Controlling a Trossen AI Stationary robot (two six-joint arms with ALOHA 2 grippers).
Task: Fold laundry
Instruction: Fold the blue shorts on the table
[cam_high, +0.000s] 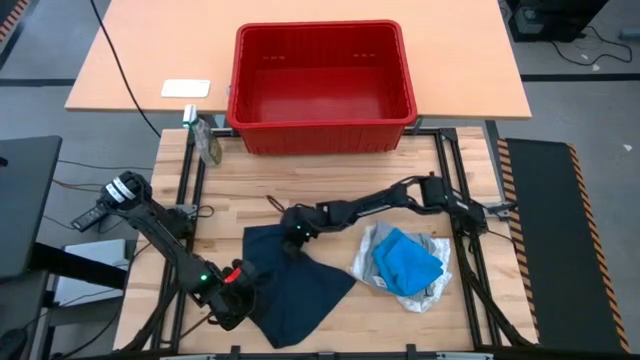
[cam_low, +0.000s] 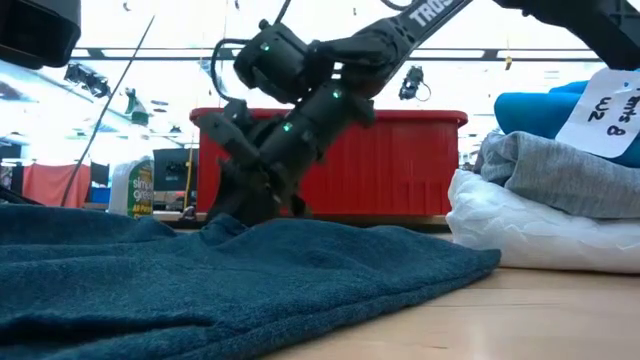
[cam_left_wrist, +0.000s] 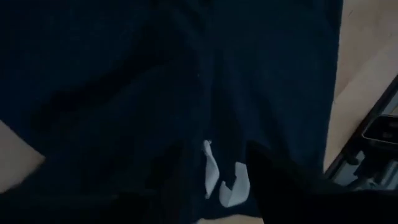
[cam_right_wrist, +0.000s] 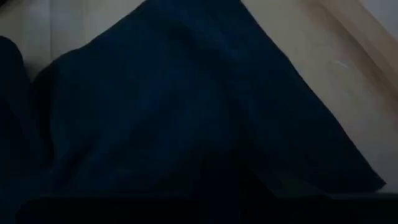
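High view: white (cam_high: 372, 262), grey (cam_high: 432, 290) and blue (cam_high: 405, 262) garments lie stacked near the table's right edge. The navy one (cam_high: 290, 285) lies unfolded at the front edge. The right gripper (cam_high: 296, 232) is part open at its far edge; whether the left gripper (cam_high: 238, 290) holds anything I cannot tell.

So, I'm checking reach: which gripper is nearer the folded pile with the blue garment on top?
Right. The right gripper sits at the navy garment's top edge, close beside the pile. The left gripper is farther, at the navy garment's opposite side.

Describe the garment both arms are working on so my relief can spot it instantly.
From the red basket, come to the wooden table's near edge. The dark navy garment lies spread flat there, left of a stacked pile. It is the only unfolded piece, and the darkest; the pile is white, grey and bright blue.
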